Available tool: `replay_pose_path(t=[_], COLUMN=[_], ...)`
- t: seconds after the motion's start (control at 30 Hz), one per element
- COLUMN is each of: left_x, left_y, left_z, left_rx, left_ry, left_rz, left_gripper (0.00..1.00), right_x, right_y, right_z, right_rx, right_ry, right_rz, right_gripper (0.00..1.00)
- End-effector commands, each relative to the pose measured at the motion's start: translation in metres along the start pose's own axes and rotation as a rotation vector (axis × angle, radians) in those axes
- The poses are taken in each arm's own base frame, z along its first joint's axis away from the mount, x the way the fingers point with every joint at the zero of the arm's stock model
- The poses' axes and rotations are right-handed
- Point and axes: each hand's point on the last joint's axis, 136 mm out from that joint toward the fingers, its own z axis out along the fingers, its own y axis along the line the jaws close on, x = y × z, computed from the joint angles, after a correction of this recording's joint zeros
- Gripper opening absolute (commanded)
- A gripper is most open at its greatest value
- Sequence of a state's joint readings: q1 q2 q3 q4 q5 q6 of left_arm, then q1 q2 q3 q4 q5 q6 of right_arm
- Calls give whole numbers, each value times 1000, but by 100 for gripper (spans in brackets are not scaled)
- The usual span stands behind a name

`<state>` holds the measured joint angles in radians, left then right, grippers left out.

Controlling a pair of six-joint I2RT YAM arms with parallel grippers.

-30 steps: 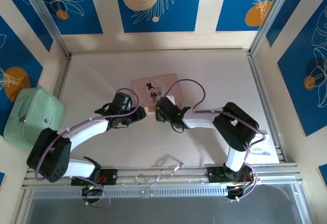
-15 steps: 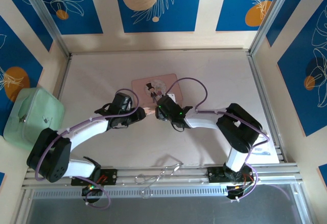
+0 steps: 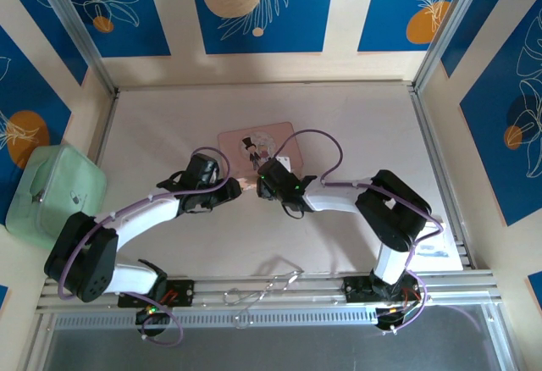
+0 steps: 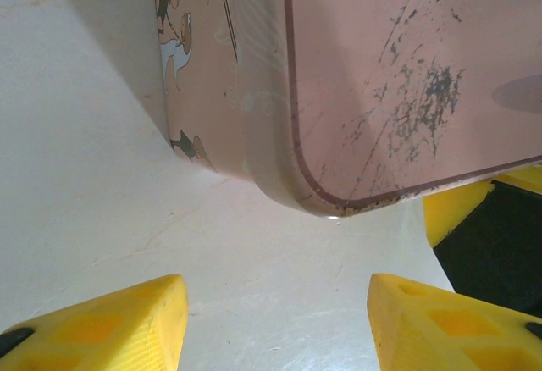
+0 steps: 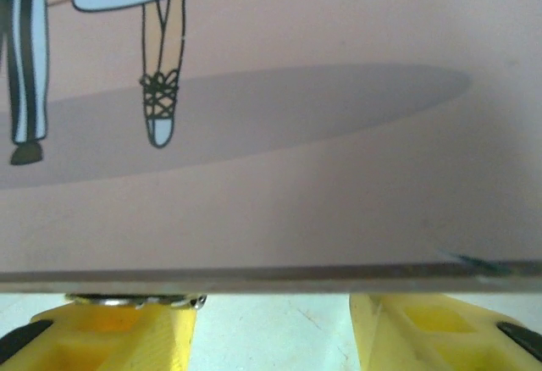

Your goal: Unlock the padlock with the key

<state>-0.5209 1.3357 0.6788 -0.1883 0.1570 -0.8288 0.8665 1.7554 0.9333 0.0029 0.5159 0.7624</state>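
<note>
The padlock and the key are hidden. A pink tin (image 3: 254, 134) with a cartoon couple lies mid-table. My left gripper (image 3: 241, 186) is at its near left corner and my right gripper (image 3: 261, 183) at its near edge, and the two almost meet. In the left wrist view the left gripper (image 4: 275, 303) is open over bare table, with the tin's scratched corner (image 4: 381, 91) just ahead. The right gripper (image 5: 275, 312) is open, and the tin's rim (image 5: 296, 176) crosses above its fingertips. A small silvery bit (image 5: 135, 301) sits on its left finger; I cannot tell what it is.
A mint-green case (image 3: 51, 193) stands off the table's left side. White papers (image 3: 442, 248) lie at the near right. A thin wire loop (image 3: 271, 285) lies on the near rail between the arm bases. Metal frame posts border the table.
The right arm's elbow swayed slightly right and came back. Both grippers stay at the tin's near edge with the same jaw width.
</note>
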Motion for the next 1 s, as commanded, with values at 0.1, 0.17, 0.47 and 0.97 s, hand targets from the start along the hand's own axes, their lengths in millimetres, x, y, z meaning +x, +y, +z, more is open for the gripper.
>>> replay_pose_path(t=[0.1, 0.17, 0.47, 0.97], left_x=[-8, -8, -7, -7], left_y=[-7, -7, -5, -6], left_z=[-10, -10, -10, -11], left_rx=[27, 27, 23, 19], left_ry=[-23, -24, -22, -14], left_rz=[15, 15, 15, 21], left_gripper=[59, 59, 59, 59], right_x=[10, 10, 6, -6], right_y=[-9, -12, -18, 28], right_z=[9, 11, 13, 13], right_rx=[43, 54, 54, 27], right_ry=[40, 42, 38, -8], right_rz=[-4, -5, -29, -369], right_gripper=[47, 48, 55, 27])
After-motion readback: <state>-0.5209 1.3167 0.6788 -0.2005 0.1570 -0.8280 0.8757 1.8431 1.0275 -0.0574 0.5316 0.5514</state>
